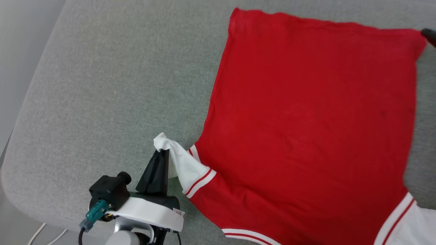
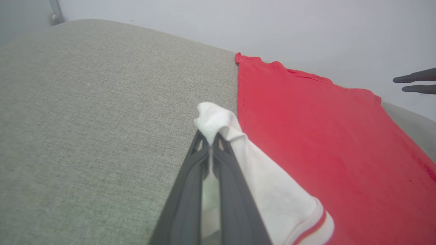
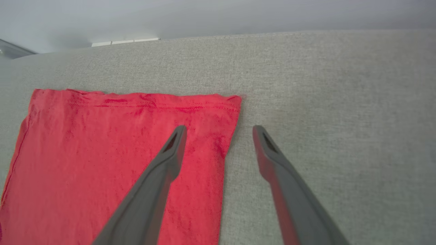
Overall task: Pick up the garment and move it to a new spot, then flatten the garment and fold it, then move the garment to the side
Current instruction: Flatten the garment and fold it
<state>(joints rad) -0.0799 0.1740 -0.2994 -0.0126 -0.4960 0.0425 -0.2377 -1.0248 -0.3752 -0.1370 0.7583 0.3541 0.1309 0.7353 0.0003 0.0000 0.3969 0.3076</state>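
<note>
Red, plain side up, the garment [image 1: 306, 119] lay flat on the grey upholstered surface [image 1: 112, 85] — hem at the far edge, shoulders toward the robot, its long axis running near to far with a slight tilt. The left gripper [image 1: 162, 152] was clamped on the white sleeve [image 1: 185, 166], holding it bunched at the fingertips. The right gripper [image 3: 219, 131] stood wide at the far hem corner — one finger above red cloth, one above grey.
</note>
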